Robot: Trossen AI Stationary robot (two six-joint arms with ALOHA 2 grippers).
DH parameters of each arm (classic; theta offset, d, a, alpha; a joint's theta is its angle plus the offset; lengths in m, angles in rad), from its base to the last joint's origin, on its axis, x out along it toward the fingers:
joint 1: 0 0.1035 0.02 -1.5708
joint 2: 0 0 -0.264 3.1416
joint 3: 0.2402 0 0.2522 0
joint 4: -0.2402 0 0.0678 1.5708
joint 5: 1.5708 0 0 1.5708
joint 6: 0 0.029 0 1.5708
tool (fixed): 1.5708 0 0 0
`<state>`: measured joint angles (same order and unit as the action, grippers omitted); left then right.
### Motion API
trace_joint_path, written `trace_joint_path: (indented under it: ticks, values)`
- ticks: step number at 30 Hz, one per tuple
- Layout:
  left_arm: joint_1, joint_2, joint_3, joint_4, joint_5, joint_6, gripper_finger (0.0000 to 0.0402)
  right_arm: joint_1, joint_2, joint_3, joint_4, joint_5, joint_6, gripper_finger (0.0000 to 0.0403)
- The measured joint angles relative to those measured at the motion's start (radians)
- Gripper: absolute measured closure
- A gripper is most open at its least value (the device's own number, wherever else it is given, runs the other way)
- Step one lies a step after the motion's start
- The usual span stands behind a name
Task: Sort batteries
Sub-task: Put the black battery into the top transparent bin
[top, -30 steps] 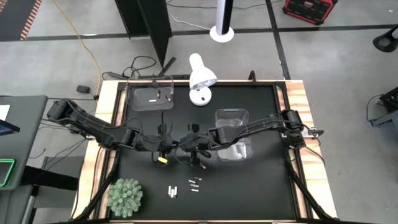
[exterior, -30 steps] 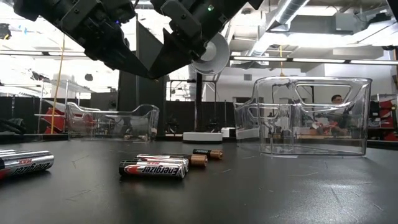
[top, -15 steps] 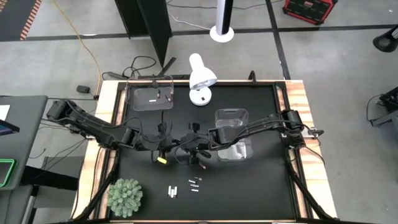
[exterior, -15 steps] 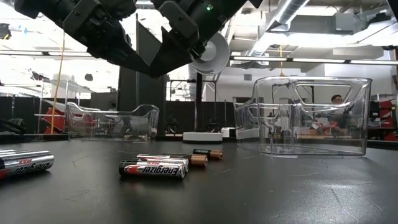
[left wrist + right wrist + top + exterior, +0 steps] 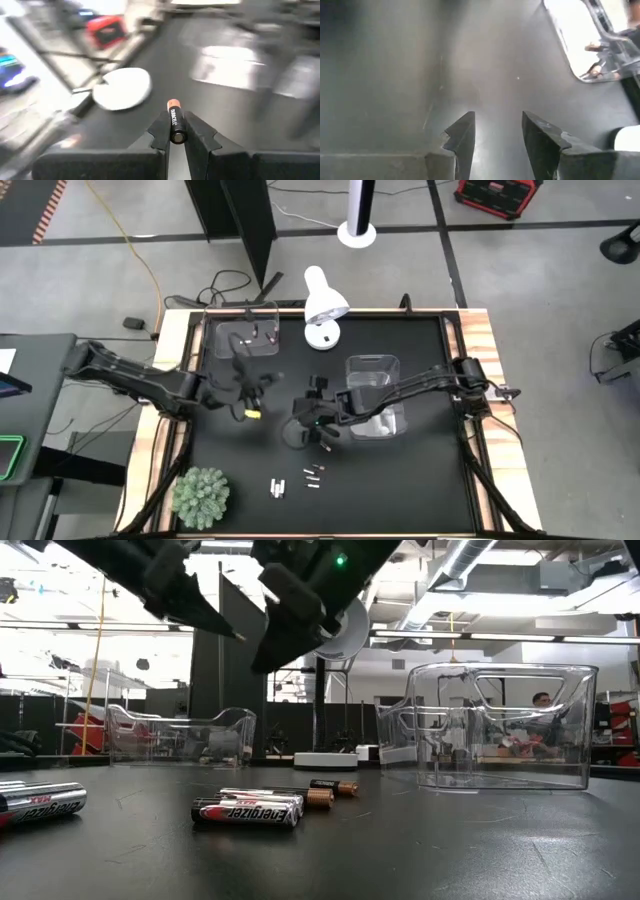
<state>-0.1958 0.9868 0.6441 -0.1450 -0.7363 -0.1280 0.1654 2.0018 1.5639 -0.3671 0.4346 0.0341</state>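
Note:
My left gripper (image 5: pixel 266 383) is shut on a dark battery (image 5: pixel 175 122) with a copper end, above the table in front of the left clear bin (image 5: pixel 243 338). My right gripper (image 5: pixel 496 131) stands open over bare black table (image 5: pixel 395 75) at mid-table (image 5: pixel 306 423), with nothing between its fingers. Several loose batteries (image 5: pixel 312 477) lie on their sides near the table's front; in the low view they show as silver-and-black ones, two copper-tipped ones behind them and others at the left edge (image 5: pixel 40 802). The right clear bin (image 5: pixel 375 395) stands beside my right arm. My left gripper pinches the battery's dark body (image 5: pixel 176 134) between its two fingers. The battery lies along the fingers, with its copper end (image 5: pixel 173 104) sticking out past the fingertips. It is lifted clear of the table.
A white lamp (image 5: pixel 325 305) stands at the table's far middle; its round base (image 5: pixel 122 89) shows ahead of my left gripper. A green plant ball (image 5: pixel 202 497) sits at the near left corner. Cables lie around the left bin.
The two grippers met over mid-table a second ago. My left gripper has since drawn away, up and toward the far left bin, carrying the battery. My right gripper has stayed in place, opened, and tipped a little.

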Motion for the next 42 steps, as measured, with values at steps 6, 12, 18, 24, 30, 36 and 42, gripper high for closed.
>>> trace_joint_path:
  ticks: [6, 12, 18, 24, 30, 36, 42]
  values:
    - [0.193, -0.177, 0.0, -0.178, -0.192, -0.13, 0.0376, -0.003, -0.001, 0.0, 0.039, 0.016, -0.006, 0.0228]
    - [0.507, -0.245, 0.0, -0.335, -0.126, -0.235, 0.0376, -0.001, -0.001, 0.0, 0.087, 0.016, -0.028, 0.0228]
    - [0.778, -0.199, 0.0, -0.352, 0.114, -0.235, 0.0376, 0.003, -0.001, 0.0, 0.116, 0.016, -0.045, 0.0228]
    - [0.971, -0.109, -0.001, -0.366, 0.277, -0.229, 0.0376, 0.013, -0.001, 0.0, 0.116, 0.016, -0.065, 0.0228]
    - [1.05, -0.029, -0.002, -0.383, 0.317, -0.199, 0.0376, 0.019, -0.001, 0.0, 0.116, 0.016, -0.069, 0.0228]
    - [1.048, 0.015, 0.003, -0.379, 0.304, -0.19, 0.0376, 0.021, -0.001, 0.0, 0.118, 0.016, -0.069, 0.0228]
    - [1.048, 0.047, 0.003, -0.407, 0.302, -0.164, 0.0347, 0.021, -0.001, 0.0, 0.118, 0.016, -0.069, 0.0228]
